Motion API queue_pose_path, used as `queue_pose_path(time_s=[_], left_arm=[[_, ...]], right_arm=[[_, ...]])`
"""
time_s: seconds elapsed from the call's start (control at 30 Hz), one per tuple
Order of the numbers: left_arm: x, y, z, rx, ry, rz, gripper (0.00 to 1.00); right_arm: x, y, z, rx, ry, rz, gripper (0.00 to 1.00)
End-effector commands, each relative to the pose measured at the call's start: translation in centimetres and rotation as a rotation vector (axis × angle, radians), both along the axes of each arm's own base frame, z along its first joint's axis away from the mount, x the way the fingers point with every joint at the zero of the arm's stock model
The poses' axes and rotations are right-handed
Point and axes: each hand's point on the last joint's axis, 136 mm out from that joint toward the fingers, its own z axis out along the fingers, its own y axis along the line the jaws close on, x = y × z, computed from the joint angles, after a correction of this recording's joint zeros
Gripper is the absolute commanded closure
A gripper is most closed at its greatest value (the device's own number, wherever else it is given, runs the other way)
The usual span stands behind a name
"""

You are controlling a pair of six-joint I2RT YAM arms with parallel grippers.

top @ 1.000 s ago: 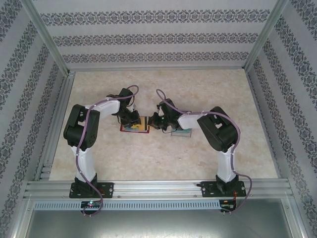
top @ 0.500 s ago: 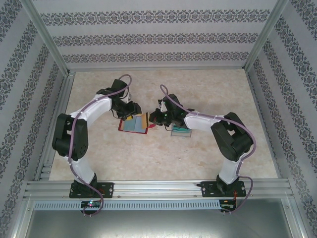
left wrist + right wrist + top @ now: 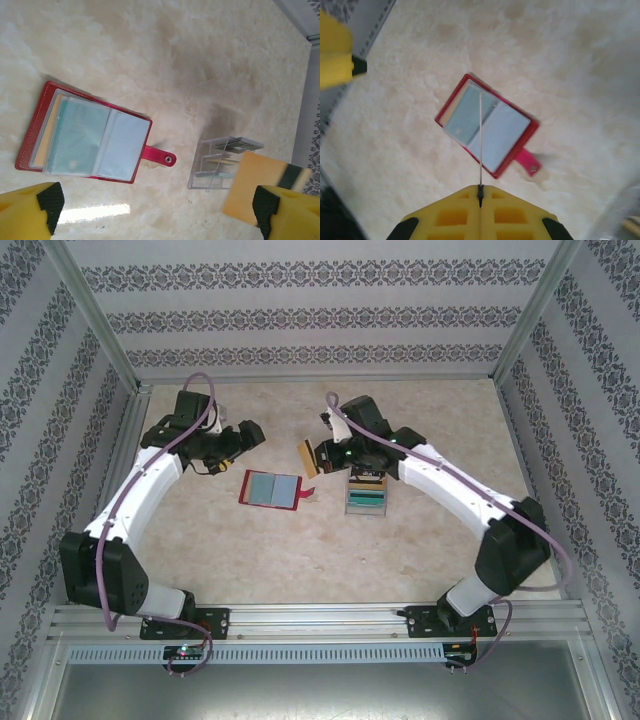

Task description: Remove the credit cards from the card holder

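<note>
left gripper (image 3: 247, 434) is spread wide with nothing held, near the far left corner of the card holder (image 3: 271, 489), which is laid open flat on the table (image 3: 420, 550). right gripper (image 3: 480, 192) is pinched on a beige-gold card (image 3: 307, 457), held on edge near the holder's tab end; a clear stand (image 3: 366, 495) is set just right of it.
</note>
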Motion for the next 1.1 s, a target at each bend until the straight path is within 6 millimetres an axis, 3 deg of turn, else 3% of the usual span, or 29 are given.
queue_pose_path(time_s=[0.0,0.2,0.47,0.63,0.9,1.07], left_arm=[[-0.4,0.7,1.2,-0.009,-0.046,0.025,0.01],[-1.1,0.9,2.3,-0.027,-0.087,0.032,0.0],[-1.6,0.5,2.4,-0.064,-0.1,0.032,0.0],[-2.0,0.7,2.2,-0.052,-0.094,0.035,0.0],[-2.0,0.7,1.8,-0.052,-0.083,0.038,0.0],[-1.8,0.7,1.8,-0.051,-0.082,0.038,0.0]], right_arm=[[-1.8,-3.8,0.0,-0.237,-0.166,0.17,1.0],[-3.0,-7.6,0.1,-0.449,-0.369,0.331,1.0],[-3.0,-11.8,-4.2,-0.74,-0.399,0.578,1.0],[-2.9,-12.3,-6.5,-0.823,-0.403,0.709,1.0],[-2.9,-12.8,-9.7,-0.867,-0.375,0.777,1.0],[-1.9,-12.9,-10.3,-0.881,-0.378,0.759,1.0]])
